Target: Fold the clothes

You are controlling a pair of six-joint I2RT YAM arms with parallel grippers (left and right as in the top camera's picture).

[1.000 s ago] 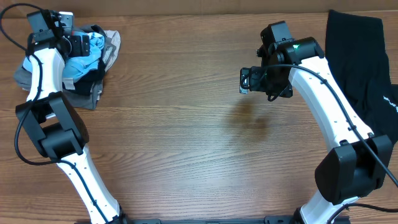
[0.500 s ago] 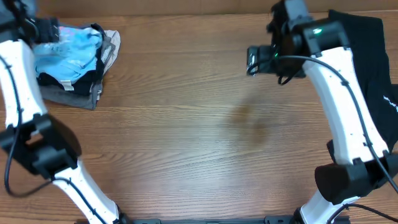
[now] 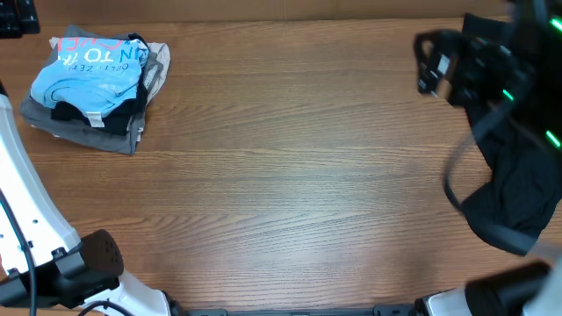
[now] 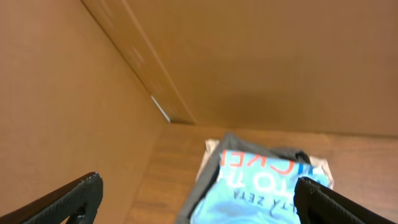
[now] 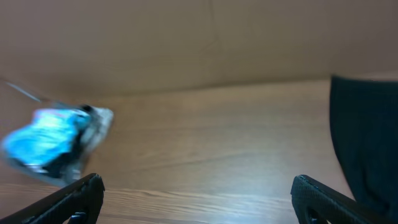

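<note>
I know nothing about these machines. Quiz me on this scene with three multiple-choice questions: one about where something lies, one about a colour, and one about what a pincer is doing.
1. Where does the light blue T-shirt lie?
A. At the far left corner of the table
B. In the middle of the table
C. Draped over the right arm

2. What colour is the garment at the table's right side?
A. Red
B. Yellow
C. Black

3. How does the left pincer stand?
A. Shut on the T-shirt
B. Open, holding nothing
C. Shut on a sock

Answers:
1 A: the overhead view shows it in that corner.
2 C: the right wrist view shows it plainly black.
3 B: its own wrist view shows the fingers wide apart, with the T-shirt lying beyond them.
</note>
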